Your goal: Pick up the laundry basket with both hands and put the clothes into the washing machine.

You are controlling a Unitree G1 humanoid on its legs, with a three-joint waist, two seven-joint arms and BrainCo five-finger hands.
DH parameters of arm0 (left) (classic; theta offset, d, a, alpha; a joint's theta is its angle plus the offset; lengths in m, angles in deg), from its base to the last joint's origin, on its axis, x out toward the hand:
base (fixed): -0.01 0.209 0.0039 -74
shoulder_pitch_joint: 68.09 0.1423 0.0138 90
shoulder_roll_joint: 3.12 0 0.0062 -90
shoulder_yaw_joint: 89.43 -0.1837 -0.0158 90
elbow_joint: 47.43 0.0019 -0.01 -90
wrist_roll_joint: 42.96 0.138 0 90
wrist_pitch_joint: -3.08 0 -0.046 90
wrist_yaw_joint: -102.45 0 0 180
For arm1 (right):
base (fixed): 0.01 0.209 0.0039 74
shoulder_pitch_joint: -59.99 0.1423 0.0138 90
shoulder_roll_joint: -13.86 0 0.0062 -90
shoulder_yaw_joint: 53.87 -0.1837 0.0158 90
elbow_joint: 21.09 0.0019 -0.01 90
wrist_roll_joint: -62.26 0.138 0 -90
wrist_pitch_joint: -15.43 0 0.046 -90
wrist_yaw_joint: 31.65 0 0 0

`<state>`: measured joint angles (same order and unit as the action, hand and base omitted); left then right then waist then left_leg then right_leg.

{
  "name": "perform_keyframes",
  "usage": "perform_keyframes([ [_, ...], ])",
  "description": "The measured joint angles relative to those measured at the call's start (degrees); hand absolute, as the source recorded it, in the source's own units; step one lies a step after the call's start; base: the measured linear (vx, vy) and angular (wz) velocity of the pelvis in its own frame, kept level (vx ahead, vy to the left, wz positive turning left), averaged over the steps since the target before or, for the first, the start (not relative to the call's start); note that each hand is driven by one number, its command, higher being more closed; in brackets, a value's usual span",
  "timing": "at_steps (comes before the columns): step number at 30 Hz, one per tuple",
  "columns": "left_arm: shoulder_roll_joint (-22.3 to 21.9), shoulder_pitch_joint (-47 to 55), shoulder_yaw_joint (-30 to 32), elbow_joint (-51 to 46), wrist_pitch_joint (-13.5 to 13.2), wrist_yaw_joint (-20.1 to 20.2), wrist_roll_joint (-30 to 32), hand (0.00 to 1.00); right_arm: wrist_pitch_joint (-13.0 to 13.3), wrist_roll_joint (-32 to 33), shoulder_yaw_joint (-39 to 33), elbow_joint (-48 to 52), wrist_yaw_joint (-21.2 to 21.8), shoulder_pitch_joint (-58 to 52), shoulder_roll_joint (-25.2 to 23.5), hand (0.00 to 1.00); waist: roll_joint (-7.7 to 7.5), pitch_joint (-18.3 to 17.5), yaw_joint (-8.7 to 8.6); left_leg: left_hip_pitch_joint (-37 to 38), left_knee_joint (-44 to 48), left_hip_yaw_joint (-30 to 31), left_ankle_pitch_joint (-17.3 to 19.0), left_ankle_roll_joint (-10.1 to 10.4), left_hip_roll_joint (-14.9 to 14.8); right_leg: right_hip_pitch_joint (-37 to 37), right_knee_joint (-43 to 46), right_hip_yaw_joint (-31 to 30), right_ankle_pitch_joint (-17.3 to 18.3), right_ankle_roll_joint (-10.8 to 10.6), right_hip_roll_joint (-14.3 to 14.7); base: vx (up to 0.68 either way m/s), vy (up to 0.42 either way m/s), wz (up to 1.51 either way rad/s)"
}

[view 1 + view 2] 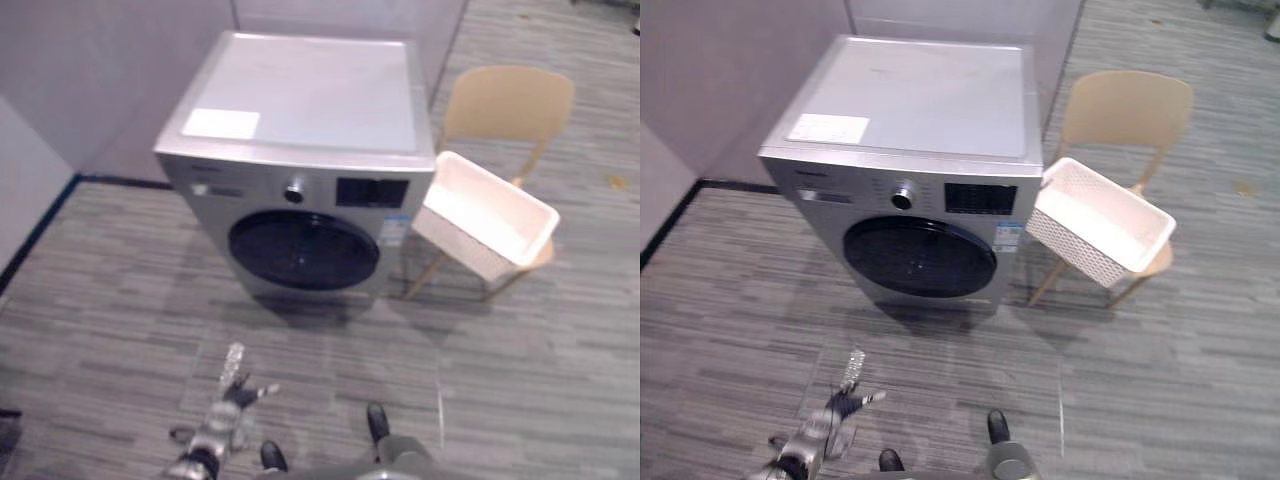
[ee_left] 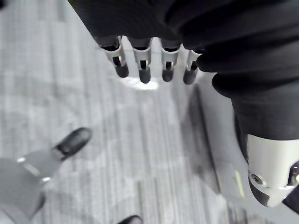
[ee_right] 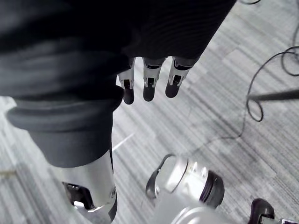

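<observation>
Grey carpet, washer point(image 1: 300, 110) by the wall, door shut. Basket point(image 1: 460, 243) rests tilted on the chair point(image 1: 505, 100) just right of it — probably raised for a two-handed lift. My left hand point(image 1: 225, 420) and right hand point(image 3: 150, 81) hang low, fingers loosely straight, empty — basket well ahead, untouched.

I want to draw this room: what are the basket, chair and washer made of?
Basket: probably white plastic, its side full of small holes.
Chair: smooth tan plastic or wood, hard to tell.
Washer: likely silver-painted metal, dull sheen; dark glossy door.
</observation>
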<state>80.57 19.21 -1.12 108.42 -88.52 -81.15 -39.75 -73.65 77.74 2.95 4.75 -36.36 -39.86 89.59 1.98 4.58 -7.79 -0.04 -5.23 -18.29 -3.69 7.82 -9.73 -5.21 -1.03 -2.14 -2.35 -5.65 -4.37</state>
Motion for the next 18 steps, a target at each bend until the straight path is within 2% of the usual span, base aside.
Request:
perform_keyframes([
  [3,-0.58,6.13,5.2,1.18,0.28,0.08,0.11,0.0,-0.18,-0.35,1.93,-0.22,0.05,2.14,0.42,0.0,0.71,-0.64,2.56,0.04,-0.03,2.76,0.07,-0.14,0.14,1.24,1.43,2.43,1.79,-0.09,-0.35,-0.03,-0.005,0.49],
  [5,-1.8,9.65,9.15,2.23,0.95,-0.15,-1.26,0.0,-0.22,-0.37,2.93,-0.34,0.03,4.44,1.31,0.0,0.88,-0.85,3.65,0.03,-0.12,4.87,-0.18,-0.46,0.58,2.11,2.47,4.72,3.32,-0.23,-1.0,-0.02,0.0,0.57],
  [9,-3.63,12.4,11.21,2.28,1.41,-0.17,-4.29,0.0,-0.23,-0.42,5.04,-0.44,-0.05,7.21,2.35,0.0,0.23,-1.27,5.36,-0.03,-0.47,7.12,-0.61,-1.09,1.73,2.45,3.59,6.68,4.32,-1.04,-2.24,0.0,0.026,0.34],
  [11,-3.74,12.92,11.43,2.21,1.35,-0.14,-6.29,0.0,-0.35,-0.45,5.32,-1.74,-0.1,8.76,2.77,0.0,-0.63,-1.27,6.01,0.49,-0.39,7.87,-0.33,-1.93,2.89,2.99,5.14,7.52,5.69,-1.83,-3.63,0.01,0.068,0.33],
  [12,-3.52,12.95,11.43,2.23,1.37,-0.01,-7.96,0.0,-0.5,-0.46,6.6,-2.04,-0.12,9.72,3.1,0.0,-1.64,-0.87,6.18,0.72,-0.19,8.2,0.0,-2.49,4.01,3.0,6.91,8.11,7.04,-2.52,-4.95,0.01,0.119,0.38],
  [14,-3.03,12.88,11.37,2.2,1.34,0.52,-10.21,0.0,-1.11,-0.46,7.27,-2.04,-0.16,10.0,3.09,0.0,-2.54,-1.16,6.44,0.71,0.95,8.95,1.29,-4.39,6.87,2.97,10.07,9.43,9.53,-4.46,-8.44,0.03,0.172,0.59],
  [15,-2.2,12.62,11.25,1.93,1.3,1.05,-11.01,0.0,-1.33,-0.42,7.15,-2.06,-0.34,9.61,3.23,0.0,-3.89,-1.52,6.34,-1.28,5.8,8.6,3.5,-7.62,9.96,3.59,12.29,11.33,10.38,-7.53,-12.9,0.08,0.249,0.86],
  [16,-2.25,12.33,11.19,1.46,1.22,1.02,-11.62,0.0,-1.29,-0.39,6.95,-2.01,-0.42,9.32,3.44,0.0,-4.04,-1.55,5.83,-2.62,9.4,8.43,4.78,-8.66,11.29,3.82,14.85,12.13,10.36,-8.42,-14.16,0.09,0.266,1.34],
  [17,-2.87,11.27,10.84,0.44,1.12,0.84,-12.41,0.0,-1.35,-0.26,7.02,-1.73,-0.61,9.3,3.39,0.0,-2.95,-0.67,5.77,-4.24,15.29,10.35,9.85,-9.33,11.73,-0.61,28.87,8.72,9.12,-6.49,-15.71,0.09,0.262,1.11],
  [18,-3.09,11.14,10.81,-0.36,1.1,0.89,-12.68,0.0,-1.38,-0.26,7.15,-1.51,-0.6,9.36,3.03,0.0,-2.52,-0.55,5.78,-3.97,16.01,11.33,10.63,-9.98,11.68,-3.57,35.3,6.88,6.49,-3.31,-15.61,0.09,0.275,1.13],
])
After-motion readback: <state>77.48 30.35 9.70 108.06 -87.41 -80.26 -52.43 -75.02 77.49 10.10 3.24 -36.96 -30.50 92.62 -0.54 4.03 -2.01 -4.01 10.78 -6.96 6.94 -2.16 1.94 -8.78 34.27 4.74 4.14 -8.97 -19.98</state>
